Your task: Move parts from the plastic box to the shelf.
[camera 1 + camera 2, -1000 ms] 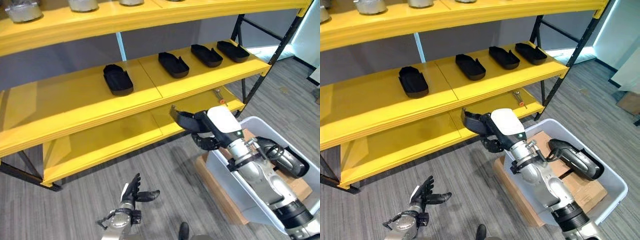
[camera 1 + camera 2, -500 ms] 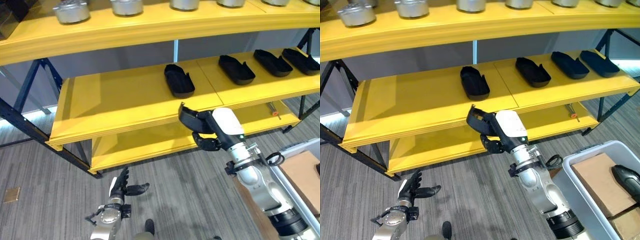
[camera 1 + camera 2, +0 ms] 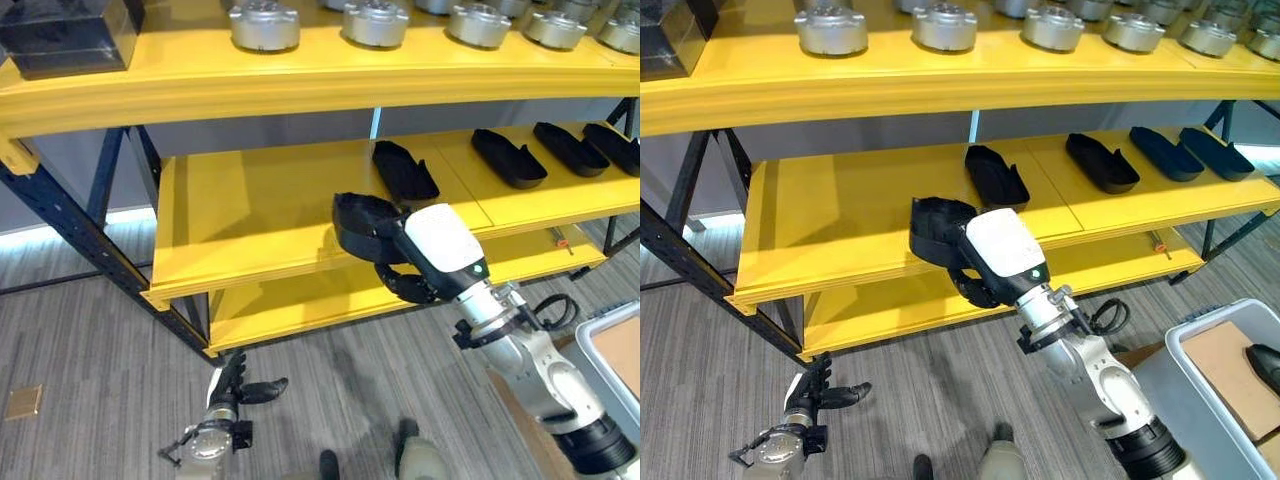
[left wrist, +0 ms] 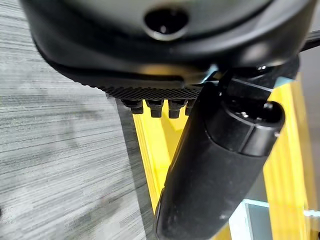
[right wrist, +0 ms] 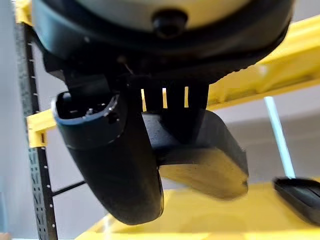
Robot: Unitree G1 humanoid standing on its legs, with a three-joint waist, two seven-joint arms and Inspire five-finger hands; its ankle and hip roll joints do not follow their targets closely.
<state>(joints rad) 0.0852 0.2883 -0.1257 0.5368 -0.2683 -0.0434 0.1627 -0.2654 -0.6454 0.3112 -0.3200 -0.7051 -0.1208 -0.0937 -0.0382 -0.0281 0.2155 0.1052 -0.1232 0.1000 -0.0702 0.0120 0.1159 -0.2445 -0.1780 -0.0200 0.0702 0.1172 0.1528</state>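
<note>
Gripping a black part [image 3: 938, 226], right hand [image 3: 985, 262] fingers [image 5: 175, 107] clamped around it, above the middle shelf [image 3: 840, 215]

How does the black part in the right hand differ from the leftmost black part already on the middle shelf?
The held black part is gripped by the right hand above the middle shelf, near its front edge; the shelved black part lies flat, farther back. The held one points sideways; the shelved one runs front to back. Both look like matching dark elongated shells.
</note>
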